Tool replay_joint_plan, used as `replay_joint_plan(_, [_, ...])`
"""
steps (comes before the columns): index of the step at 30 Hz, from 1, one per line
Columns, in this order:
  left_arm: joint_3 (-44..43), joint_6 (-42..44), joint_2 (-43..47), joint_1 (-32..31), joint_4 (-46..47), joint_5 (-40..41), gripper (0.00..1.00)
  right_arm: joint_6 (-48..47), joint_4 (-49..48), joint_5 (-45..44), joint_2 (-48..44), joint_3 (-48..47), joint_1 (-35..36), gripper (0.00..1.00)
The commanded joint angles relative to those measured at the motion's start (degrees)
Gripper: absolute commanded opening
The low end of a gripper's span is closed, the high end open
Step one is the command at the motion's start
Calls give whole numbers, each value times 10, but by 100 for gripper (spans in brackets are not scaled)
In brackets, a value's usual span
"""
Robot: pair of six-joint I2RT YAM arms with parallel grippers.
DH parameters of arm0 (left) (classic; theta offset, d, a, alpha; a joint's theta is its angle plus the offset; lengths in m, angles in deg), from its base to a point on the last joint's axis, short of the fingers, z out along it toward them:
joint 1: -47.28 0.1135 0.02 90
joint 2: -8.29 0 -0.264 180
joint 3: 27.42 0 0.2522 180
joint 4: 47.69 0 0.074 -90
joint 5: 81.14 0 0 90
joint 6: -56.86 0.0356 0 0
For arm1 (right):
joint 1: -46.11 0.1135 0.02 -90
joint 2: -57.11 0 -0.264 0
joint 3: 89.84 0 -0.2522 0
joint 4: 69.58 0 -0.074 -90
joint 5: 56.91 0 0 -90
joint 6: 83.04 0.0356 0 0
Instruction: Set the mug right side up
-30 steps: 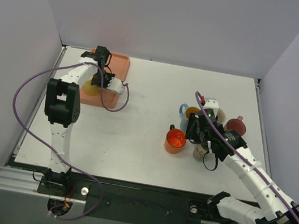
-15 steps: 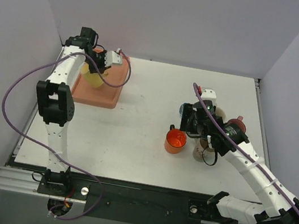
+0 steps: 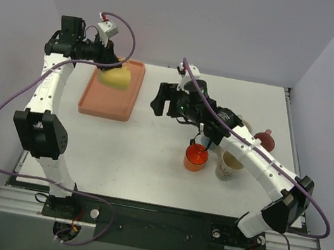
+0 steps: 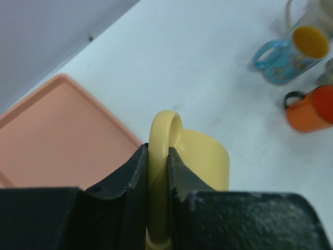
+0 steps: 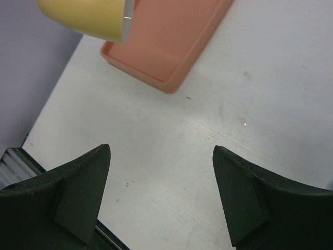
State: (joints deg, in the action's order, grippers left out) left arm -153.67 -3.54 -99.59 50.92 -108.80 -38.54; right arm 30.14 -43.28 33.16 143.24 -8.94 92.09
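white tabletop (image 3: 147,166) is stretching between grey walls (image 3: 191,20) in the overhead view, where the left gripper (image 3: 108,64) is holding the yellow mug (image 3: 114,77) in the air above the orange tray (image 3: 103,106), and the right gripper (image 3: 163,100) is hovering over mid-table. the left wrist view is showing fingers (image 4: 132,172) clamping the mug's handle (image 4: 158,135). the right wrist view is showing its jaws standing apart on nothing, the mug tilting at upper left. lifting looks done; righting the mug and setting it on its base is what is remaining.
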Motion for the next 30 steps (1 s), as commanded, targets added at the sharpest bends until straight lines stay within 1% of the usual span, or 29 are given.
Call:
replay_joint_plan(1, [8,-246,108,-18,166,-126,0,57,-147,64,18,-42,7,75])
replay_joint_plan(3, [13,-277,121,-26,177,-140,0,76,-187,70,26,-43,6,75])
replay_joint_plan(6, [23,-292,132,-32,183,-153,0,102,-241,82,40,-45,7,74])
replay_joint_plan(7, [25,-320,136,-31,202,-166,0,107,-260,91,44,-45,6,73])
replay_joint_plan(8, [36,-333,140,-50,212,-171,0,116,-266,95,50,-45,7,73])
replay_joint_plan(12, [51,-338,147,-60,228,-189,0,117,-296,109,51,-37,6,70])
replay_joint_plan(14, [52,-342,148,-65,231,-194,0,121,-312,115,56,-38,6,67])
replay_joint_plan(17, [53,-359,148,-80,254,-192,0,143,-315,142,90,-67,5,57])
replay_joint_plan(18, [58,-383,149,-86,283,-197,0,155,-314,147,96,-78,5,54])
replay_joint_plan(19, [69,-403,151,-86,300,-203,0,166,-320,156,105,-81,5,48])
replay_joint_plan(20, [77,-444,153,-88,359,-208,0,171,-329,162,106,-83,5,42])
replay_joint_plan(21, [100,-472,156,-88,386,-209,0,174,-333,164,108,-83,4,39])
replay_joint_plan(22, [111,-515,160,-88,449,-212,0,174,-339,167,106,-83,5,30])
replay_joint_plan(23, [133,-555,164,-88,476,-215,0,173,-340,168,105,-81,3,26])
replay_joint_plan(24, [142,-574,166,-88,527,-219,0,173,-341,168,101,-80,3,14])
replay_joint_plan(25, [161,-602,169,-89,549,-221,0,172,-340,164,98,-76,1,8])
replay_joint_plan(26, [171,-618,169,-89,581,-226,0,168,-327,154,93,-72,0,0])
replay_joint_plan(28, [191,-633,172,-88,604,-229,0,151,-280,123,78,-62,-2,0])
replay_joint_plan(29, [202,-617,173,-87,601,-224,0,129,-257,113,68,-58,-2,0])
replay_joint_plan(30, [205,-602,174,-85,571,-217,0,121,-216,87,63,-55,-2,0])
